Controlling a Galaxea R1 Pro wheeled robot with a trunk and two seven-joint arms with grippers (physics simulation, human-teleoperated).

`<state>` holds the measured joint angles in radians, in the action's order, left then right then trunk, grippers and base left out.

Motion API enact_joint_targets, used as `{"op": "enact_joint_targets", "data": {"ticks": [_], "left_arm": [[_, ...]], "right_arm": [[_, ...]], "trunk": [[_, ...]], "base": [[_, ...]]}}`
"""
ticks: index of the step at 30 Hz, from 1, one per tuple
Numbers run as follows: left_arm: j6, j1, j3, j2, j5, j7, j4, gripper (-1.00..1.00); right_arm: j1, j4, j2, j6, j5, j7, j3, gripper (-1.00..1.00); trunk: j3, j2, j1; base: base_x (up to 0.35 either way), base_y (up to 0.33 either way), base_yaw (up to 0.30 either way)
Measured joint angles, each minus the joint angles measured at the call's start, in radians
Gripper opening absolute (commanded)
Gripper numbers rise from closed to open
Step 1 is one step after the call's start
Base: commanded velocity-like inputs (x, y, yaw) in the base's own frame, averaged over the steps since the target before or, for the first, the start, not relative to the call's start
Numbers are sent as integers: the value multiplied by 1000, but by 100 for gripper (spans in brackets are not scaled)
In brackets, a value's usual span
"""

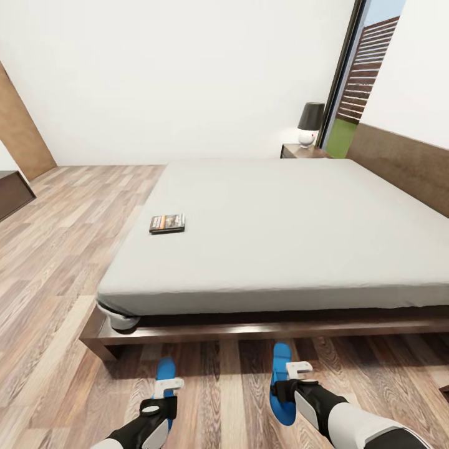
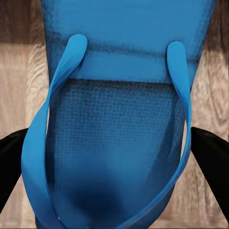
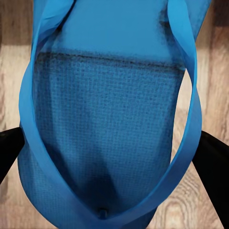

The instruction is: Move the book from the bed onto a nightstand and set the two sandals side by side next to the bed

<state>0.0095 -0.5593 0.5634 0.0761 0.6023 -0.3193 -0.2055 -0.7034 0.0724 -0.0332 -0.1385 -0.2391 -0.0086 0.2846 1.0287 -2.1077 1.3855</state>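
The book [image 1: 167, 222], dark with an orange band, lies flat on the light grey mattress of the bed [image 1: 280, 237], near its left edge. Two bright blue sandals sit low over the wood floor in front of the bed's frame, roughly parallel and apart. My left gripper [image 1: 168, 383] is over the left sandal [image 1: 165, 368], its black fingers [image 2: 12, 164] pressed against both sides of the left sandal [image 2: 114, 143]. My right gripper [image 1: 298, 370] grips the right sandal [image 1: 280, 399] the same way, the fingers [image 3: 212, 164] flanking the right sandal [image 3: 105, 133]. One nightstand [image 1: 299, 151] stands at the bed's far corner.
A lamp [image 1: 310, 123] with a dark shade stands on the nightstand, beside a tall window. The brown headboard [image 1: 405, 165] runs along the right. A dark cabinet [image 1: 12, 193] is at the far left. Open wood floor [image 1: 62, 249] lies left of the bed.
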Motion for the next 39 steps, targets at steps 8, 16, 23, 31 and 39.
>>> {"op": "enact_joint_targets", "data": {"ticks": [8, 16, 23, 31, 39], "left_arm": [[348, -13, -31, -32, 87, -10, -150, -100], [439, -61, -31, -36, 87, -12, -177, -100], [439, -61, -32, -43, 87, -12, -179, -100], [439, -61, -32, -42, 89, -12, -179, -100], [438, -61, -31, -41, 89, -12, -179, -100]], "right_arm": [[0, -2, 2, 37, 5, 0, 3, -100], [-1, 3, 4, 36, -1, 0, 2, -100], [1, -2, 9, 171, -3, 0, 0, -100], [1, 9, 7, 91, -5, 1, -4, -100], [1, 10, 7, 80, -4, 2, -5, -100]], "trunk": [[6, -14, 8], [31, -70, 38], [53, -119, 65], [78, -175, 96], [88, -196, 107]], "base": [[0, 0, 0], [0, 0, 0], [0, 0, 0], [0, 0, 0], [-5, 0, 0]]}}
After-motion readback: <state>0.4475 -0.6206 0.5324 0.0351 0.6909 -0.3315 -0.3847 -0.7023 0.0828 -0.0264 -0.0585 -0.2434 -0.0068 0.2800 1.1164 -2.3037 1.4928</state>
